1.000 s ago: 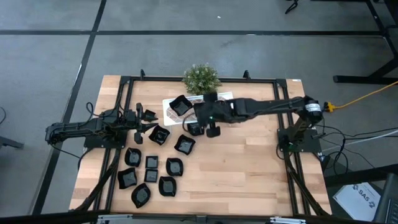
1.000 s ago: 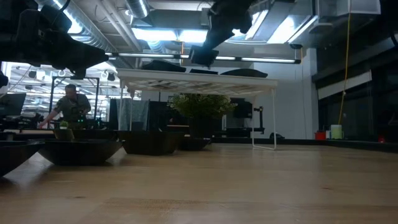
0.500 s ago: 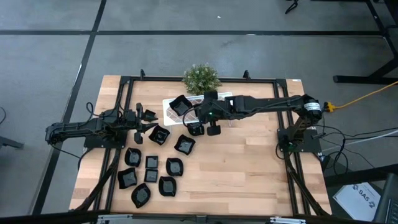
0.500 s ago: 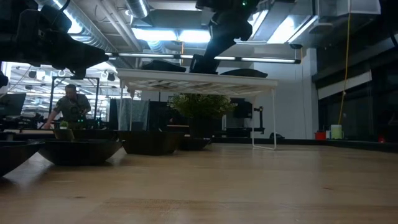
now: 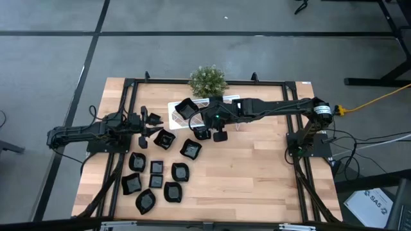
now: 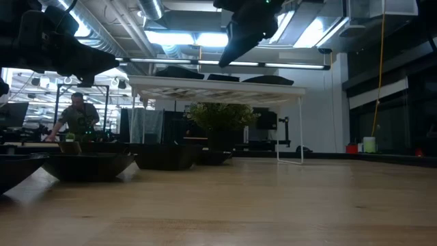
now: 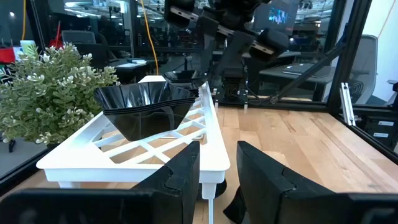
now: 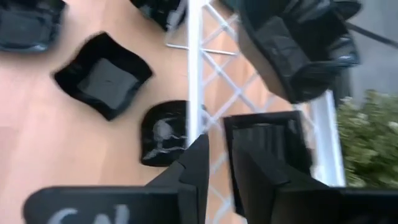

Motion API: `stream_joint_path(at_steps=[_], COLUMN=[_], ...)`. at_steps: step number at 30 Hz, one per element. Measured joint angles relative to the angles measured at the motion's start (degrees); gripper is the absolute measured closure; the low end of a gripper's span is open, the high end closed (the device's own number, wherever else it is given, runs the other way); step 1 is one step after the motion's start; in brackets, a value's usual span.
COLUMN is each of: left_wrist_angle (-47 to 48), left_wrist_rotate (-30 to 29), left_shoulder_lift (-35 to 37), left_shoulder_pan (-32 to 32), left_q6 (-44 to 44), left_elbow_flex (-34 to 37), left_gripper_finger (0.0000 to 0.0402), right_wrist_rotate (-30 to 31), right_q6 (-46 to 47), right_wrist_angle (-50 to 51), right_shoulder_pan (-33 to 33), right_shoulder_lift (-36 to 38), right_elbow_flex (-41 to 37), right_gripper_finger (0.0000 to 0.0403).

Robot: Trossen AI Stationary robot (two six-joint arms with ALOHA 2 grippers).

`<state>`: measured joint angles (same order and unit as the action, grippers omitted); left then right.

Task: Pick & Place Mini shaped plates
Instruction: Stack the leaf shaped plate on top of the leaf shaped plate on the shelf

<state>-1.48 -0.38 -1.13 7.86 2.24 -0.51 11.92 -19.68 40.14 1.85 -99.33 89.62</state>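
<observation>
The right gripper (image 5: 204, 120) hangs over the rack (image 5: 174, 113), fingers nearly closed and empty. One plate (image 5: 187, 108) sits on the rack; more plates (image 5: 156, 176) lie at seven o'clock. The left gripper (image 5: 153, 124) waits, fingers slightly parted.

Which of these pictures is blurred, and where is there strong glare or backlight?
Right wrist view: motion blur smears the black plates and white rack. Low view: bright ceiling lights backlight the scene, leaving the plates and arms dark silhouettes. High and left wrist views: sharp and evenly lit.

Beyond the right gripper (image 6: 229, 55), fluorescent ceiling lights (image 6: 184, 37) and exposed ducts (image 6: 109, 41) hang overhead, a person (image 6: 78, 116) stands at a far bench, and grey floor (image 5: 257, 51) with dark seam lines surrounds the wooden table (image 5: 257, 179).
</observation>
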Motion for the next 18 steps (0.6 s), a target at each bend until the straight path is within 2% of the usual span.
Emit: stream_joint_path(at_steps=[5, 9, 18], left_wrist_angle=[0.0, 0.0, 0.0], left_wrist_rotate=[0.0, 0.0, 0.0], left_shoulder_lift=[0.0, 0.0, 0.0], left_shoulder_pan=[0.0, 0.0, 0.0], left_q6=[0.0, 0.0, 0.0], left_elbow_flex=[0.0, 0.0, 0.0], left_gripper_finger=[0.0302, 0.0302, 0.0302], right_wrist_rotate=[-1.0, -1.5, -5.9], right_q6=[1.0, 5.5, 8.0], right_wrist_angle=[2.3, 3.0, 5.9], right_shoulder_pan=[-0.8, -2.6, -10.6], right_shoulder_lift=[0.0, 0.1, 0.1], right_elbow_flex=[1.9, 4.6, 5.9], right_gripper_finger=[0.0312, 0.0303, 0.0302])
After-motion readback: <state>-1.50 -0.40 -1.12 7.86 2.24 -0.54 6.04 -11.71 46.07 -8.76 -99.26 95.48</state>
